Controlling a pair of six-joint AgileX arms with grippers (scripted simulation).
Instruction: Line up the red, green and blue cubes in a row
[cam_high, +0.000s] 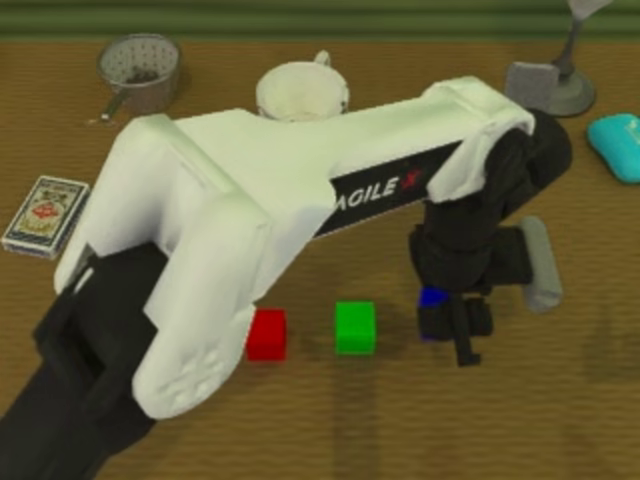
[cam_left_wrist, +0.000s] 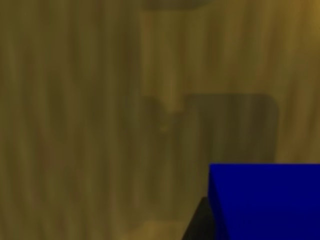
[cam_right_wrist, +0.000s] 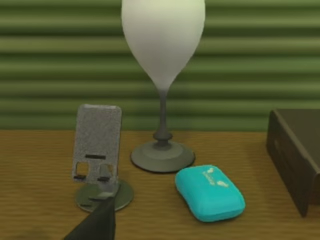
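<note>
Left gripper is sitting clamped on the blue cube, just right of the green cube; the red cube is lying just left of green. Risk: releasing off-line is skewing the row, judging by blue's slightly higher spot. Blue is mostly hidden under the wrist. Right gripper isn't showing clearly; can't tell.

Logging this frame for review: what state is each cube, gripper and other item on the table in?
Red cube: on the table, free.
Green cube: on the table beside red, free.
Blue cube: at the left gripper, mostly hidden; row not finished.
Right gripper: not visible from above.
Mug: upright.
Strainer: upright.
Card box: lying flat.
Phone stand: upright, empty.
Teal case: lying flat.
</note>
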